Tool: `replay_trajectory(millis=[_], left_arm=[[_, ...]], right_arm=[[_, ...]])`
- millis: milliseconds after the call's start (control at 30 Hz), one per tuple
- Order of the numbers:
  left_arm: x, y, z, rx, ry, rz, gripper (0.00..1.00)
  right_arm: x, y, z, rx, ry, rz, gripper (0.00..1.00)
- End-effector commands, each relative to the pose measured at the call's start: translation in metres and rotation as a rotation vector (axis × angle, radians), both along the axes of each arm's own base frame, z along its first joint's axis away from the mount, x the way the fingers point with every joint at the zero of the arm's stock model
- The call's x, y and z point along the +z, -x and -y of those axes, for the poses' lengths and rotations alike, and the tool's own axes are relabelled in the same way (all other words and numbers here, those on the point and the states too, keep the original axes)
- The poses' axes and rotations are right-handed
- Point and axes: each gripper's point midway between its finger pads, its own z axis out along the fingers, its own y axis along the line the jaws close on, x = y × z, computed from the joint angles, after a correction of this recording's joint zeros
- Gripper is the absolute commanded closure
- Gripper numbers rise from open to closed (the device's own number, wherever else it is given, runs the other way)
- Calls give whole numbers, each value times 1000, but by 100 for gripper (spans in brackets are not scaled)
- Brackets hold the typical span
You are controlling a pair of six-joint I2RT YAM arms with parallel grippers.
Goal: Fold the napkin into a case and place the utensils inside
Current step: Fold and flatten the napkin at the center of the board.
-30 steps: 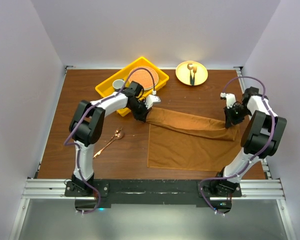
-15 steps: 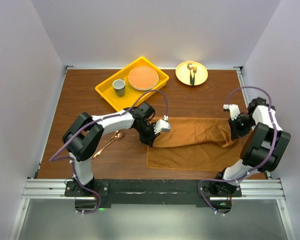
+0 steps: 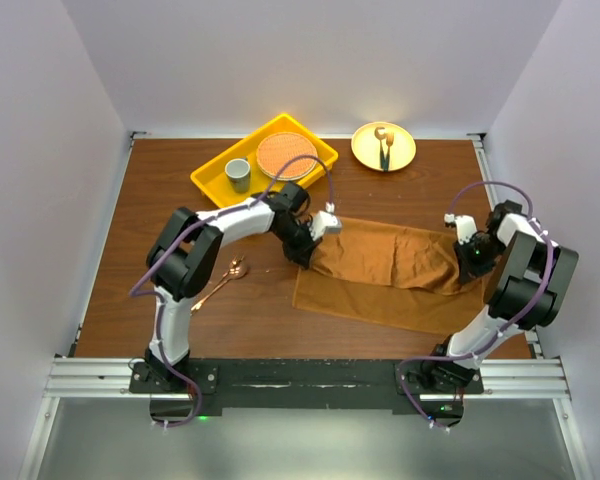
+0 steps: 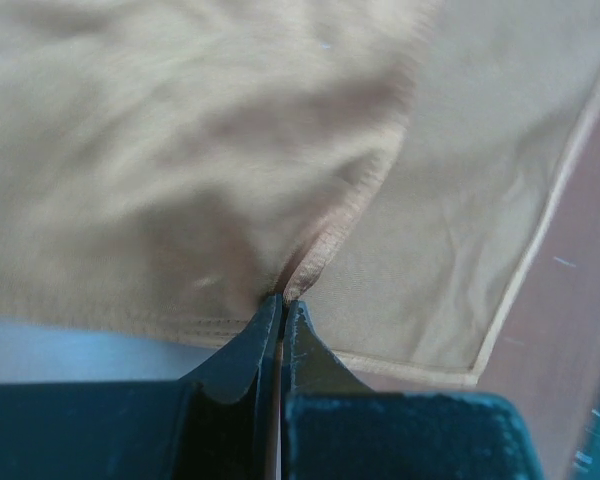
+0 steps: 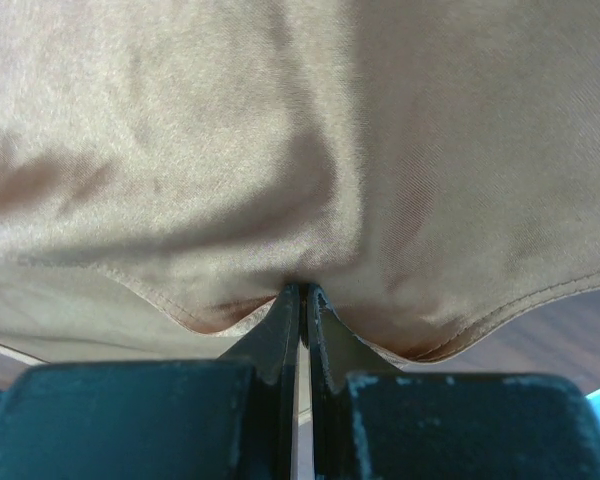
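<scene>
Napkin [image 3: 380, 280] lies right of centre on the surface [image 3: 180, 195], its far edge doubled over the near part, one corner clenched in the left tool [image 4: 282, 300], the other in the right tool [image 5: 300, 292]. First fold looks unfinished; no case yet, spoon [image 3: 220, 282] lies outside, left.

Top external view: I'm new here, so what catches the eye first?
The rust-brown napkin, partly folded over itself, spans the middle and right of the table, its upper layer pinched at either end by the left gripper and right gripper. A copper spoon lies left of it.
</scene>
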Motion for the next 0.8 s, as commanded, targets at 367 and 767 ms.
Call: replay_trajectory(millis=[367, 767], left_arm=[[8, -94, -46, 109, -97, 174, 100], [38, -52, -64, -23, -84, 171, 100]], right_arm=[[52, -83, -9, -9, -18, 196, 100], [72, -23, -17, 106, 13, 130, 100]])
